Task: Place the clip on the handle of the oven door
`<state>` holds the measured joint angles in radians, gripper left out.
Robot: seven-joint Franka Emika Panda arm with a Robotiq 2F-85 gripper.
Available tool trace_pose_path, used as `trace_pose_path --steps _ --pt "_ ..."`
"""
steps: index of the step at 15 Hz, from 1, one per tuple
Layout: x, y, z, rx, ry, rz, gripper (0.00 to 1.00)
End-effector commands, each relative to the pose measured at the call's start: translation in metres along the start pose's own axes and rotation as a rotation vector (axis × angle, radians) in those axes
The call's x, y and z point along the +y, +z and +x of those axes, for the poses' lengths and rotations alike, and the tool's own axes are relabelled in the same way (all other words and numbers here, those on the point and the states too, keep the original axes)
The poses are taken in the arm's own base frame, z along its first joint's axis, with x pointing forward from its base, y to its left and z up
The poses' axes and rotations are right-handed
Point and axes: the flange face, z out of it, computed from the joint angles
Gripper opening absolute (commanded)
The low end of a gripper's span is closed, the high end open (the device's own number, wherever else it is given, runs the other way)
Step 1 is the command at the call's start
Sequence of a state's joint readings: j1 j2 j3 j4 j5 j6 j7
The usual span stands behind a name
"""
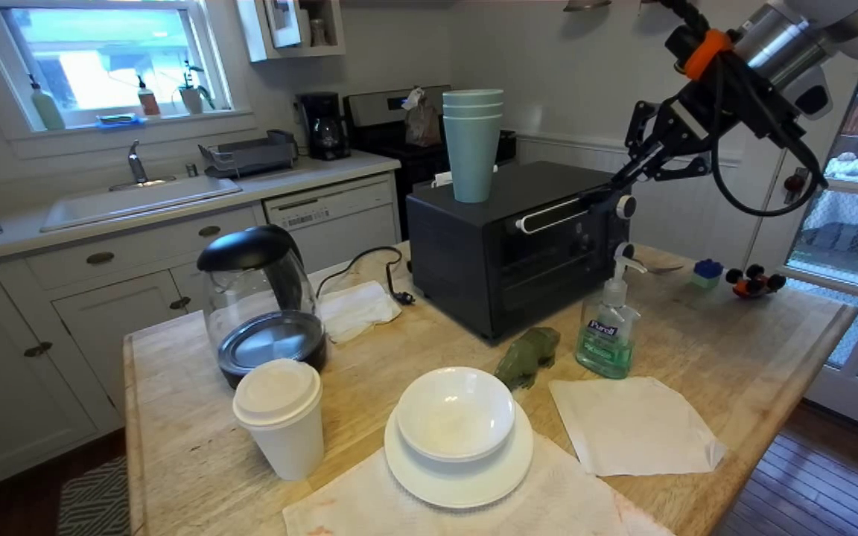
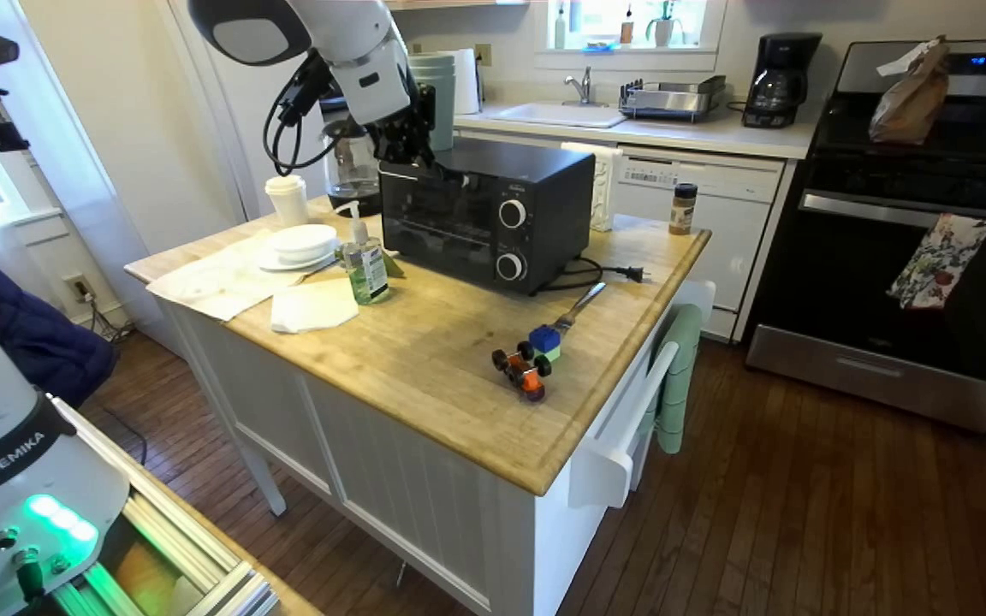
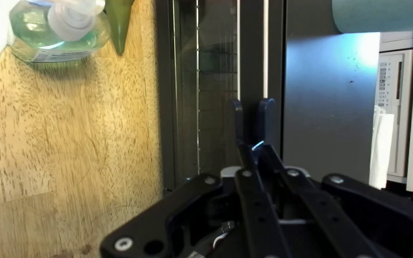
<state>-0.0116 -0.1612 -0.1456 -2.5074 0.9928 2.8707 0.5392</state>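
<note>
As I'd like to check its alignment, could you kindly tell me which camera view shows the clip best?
The wrist view: the clip is close up there, its two dark prongs seen apart, in line with the handle. In both exterior views it is small, dark and hard to make out against the black oven.
</note>
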Motion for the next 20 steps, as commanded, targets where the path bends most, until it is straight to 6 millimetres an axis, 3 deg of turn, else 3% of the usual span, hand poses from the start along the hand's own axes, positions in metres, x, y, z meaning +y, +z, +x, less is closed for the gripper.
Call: trace_pose_path --steps 1,19,20 --pt "-0.008 0.003 0.003 -0.008 0.020 -0.017 0.03" --pt "-0.032 0.013 0.007 -0.025 0.014 -0.118 0.03" --pt "-0.033 0.014 0.007 -0.025 0.017 -0.119 0.36"
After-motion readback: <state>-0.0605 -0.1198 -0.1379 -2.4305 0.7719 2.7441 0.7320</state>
